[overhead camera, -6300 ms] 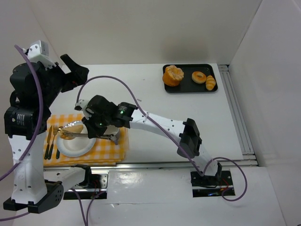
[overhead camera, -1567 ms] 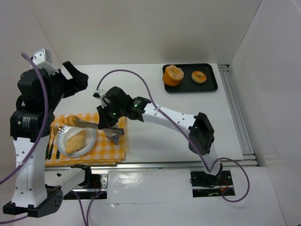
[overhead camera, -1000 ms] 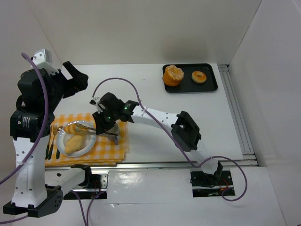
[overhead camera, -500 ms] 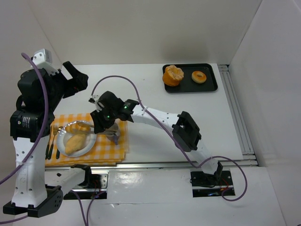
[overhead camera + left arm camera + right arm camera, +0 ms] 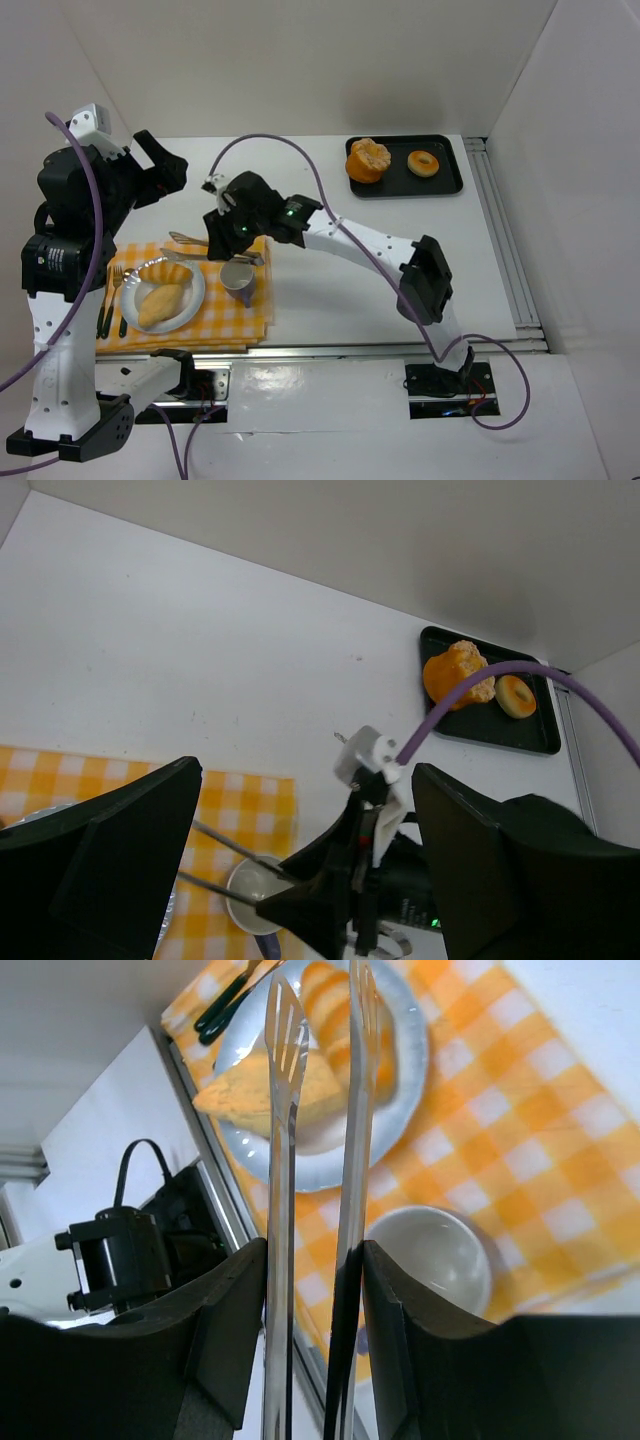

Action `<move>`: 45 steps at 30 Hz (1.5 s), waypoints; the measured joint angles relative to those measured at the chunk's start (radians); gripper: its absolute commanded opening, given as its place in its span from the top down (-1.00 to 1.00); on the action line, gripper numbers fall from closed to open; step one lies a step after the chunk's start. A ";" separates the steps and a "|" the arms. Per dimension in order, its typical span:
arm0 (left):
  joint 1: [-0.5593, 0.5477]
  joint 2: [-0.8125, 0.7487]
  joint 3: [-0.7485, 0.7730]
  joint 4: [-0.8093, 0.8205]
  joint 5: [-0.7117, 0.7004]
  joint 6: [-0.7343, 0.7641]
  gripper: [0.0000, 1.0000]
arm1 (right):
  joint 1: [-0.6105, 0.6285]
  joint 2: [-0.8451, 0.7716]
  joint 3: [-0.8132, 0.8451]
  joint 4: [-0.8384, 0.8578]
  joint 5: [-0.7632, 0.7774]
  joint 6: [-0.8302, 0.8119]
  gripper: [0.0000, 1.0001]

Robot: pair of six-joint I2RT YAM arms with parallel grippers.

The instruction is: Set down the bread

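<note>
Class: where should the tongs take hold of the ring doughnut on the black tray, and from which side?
Close the tongs across the outer edge of the doughnut, on opposite sides, coming down from above. It lies flat, and the raised rim of the black tray could hinder a sideways approach. The orange bun sits on its left, so set the tips front and back.

We count two bread pieces (image 5: pixel 160 305) on one white plate (image 5: pixel 192 300). One yellow checked cloth (image 5: pixel 225 320) lies under the plate, one grey cup (image 5: pixel 238 277) stands just right of it, and one pair of tongs (image 5: pixel 195 241) hangs just beyond it. Well away from the plate, one black tray (image 5: pixel 400 172) carries two pastries: one bun (image 5: pixel 367 160) and one doughnut (image 5: pixel 424 162).
</note>
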 measured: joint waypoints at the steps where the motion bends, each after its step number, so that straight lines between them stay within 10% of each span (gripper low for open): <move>1: 0.000 0.000 0.000 0.000 0.000 0.000 -1.00 | -0.013 -0.023 -0.021 0.001 0.003 0.000 0.02; 15: 0.000 0.000 -0.005 0.006 0.001 0.000 -1.00 | -0.402 -0.462 -0.604 0.079 0.187 0.040 0.05; 24: 0.000 0.000 -0.045 0.024 0.019 -0.002 -1.00 | -0.409 -0.468 -0.948 0.203 0.272 0.093 -0.07; 34: 0.000 0.002 -0.046 0.024 0.020 -0.002 -1.00 | -0.386 -0.418 -0.962 0.248 0.305 0.211 -1.00; 45: 0.000 -0.005 -0.061 0.031 0.020 -0.002 -1.00 | -0.473 -0.479 -0.668 -0.008 0.695 0.277 -1.00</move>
